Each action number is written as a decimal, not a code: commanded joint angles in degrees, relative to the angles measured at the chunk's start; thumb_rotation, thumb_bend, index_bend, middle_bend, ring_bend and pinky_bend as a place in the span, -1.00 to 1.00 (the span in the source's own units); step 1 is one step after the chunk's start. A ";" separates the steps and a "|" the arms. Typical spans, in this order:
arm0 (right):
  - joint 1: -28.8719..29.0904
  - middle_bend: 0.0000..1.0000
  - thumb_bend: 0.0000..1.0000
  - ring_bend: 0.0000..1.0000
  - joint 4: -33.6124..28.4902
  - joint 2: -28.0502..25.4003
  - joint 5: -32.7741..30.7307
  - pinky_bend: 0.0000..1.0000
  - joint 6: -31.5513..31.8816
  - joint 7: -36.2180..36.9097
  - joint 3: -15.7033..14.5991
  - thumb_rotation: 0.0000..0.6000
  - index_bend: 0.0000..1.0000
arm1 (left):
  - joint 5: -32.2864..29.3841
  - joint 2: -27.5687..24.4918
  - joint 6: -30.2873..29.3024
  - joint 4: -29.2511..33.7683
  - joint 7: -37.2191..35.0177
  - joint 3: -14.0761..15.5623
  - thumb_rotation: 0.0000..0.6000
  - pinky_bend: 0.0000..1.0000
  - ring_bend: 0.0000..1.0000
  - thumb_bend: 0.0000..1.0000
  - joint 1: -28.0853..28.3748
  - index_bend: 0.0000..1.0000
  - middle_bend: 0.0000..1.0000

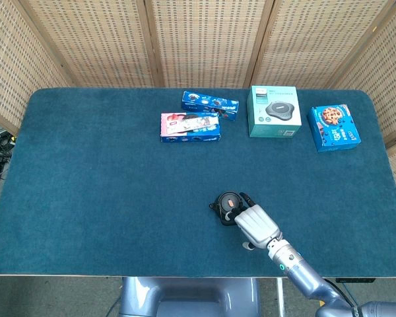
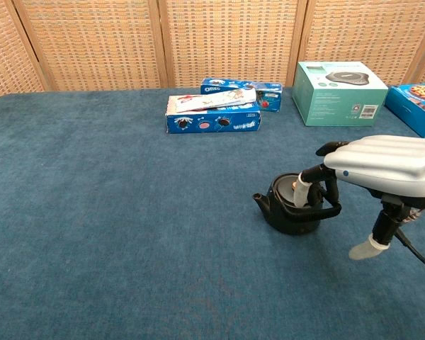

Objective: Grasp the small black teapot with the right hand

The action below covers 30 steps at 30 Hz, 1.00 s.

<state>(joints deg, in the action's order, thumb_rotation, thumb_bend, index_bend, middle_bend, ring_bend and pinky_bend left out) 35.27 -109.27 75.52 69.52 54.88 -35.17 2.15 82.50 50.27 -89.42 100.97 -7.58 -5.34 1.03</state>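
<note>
Open cloth all round the teapot; boxes stand only far behind it.

With the small black teapot (image 2: 292,206) as landmark: the blue table cloth (image 1: 105,185) lies bare to its left, in front of it and directly behind it, so a hand could pass there freely. To its right the right hand (image 2: 372,166) fills the room, its fingers (image 2: 302,191) lying over the lid and handle. Well behind the teapot, near the far edge, stand two blue biscuit boxes (image 1: 191,127), a teal box (image 1: 274,111) and, further right, a blue cookie box (image 1: 334,127), all well apart from it.
</note>
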 commanded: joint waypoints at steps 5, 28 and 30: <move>0.99 -0.13 -1.00 -0.14 0.37 1.33 -1.42 -1.00 -0.36 -1.92 -0.67 1.00 -0.30 | 0.12 -0.07 -0.19 -0.05 -0.29 0.02 1.00 -1.00 -1.00 -1.00 -0.10 -1.00 -1.00; 7.11 0.12 -1.00 0.06 1.75 5.34 -12.51 -1.00 -2.28 -10.66 -1.72 1.00 -0.20 | -0.16 -0.49 -0.33 -0.78 -2.64 -0.22 1.00 -1.00 -1.00 -1.00 -0.26 -1.00 -1.00; 7.56 0.19 -1.00 0.09 1.92 5.63 -13.05 -1.00 -2.07 -11.21 -1.75 1.00 -0.20 | -0.25 -0.53 -0.28 -0.89 -2.85 -0.25 1.00 -1.00 -1.00 -1.00 -0.25 -1.00 -1.00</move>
<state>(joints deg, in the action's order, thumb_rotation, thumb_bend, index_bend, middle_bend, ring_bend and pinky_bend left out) 42.65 -107.47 80.97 56.68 52.69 -46.17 0.45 82.27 49.76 -89.72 100.11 -10.41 -5.57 0.78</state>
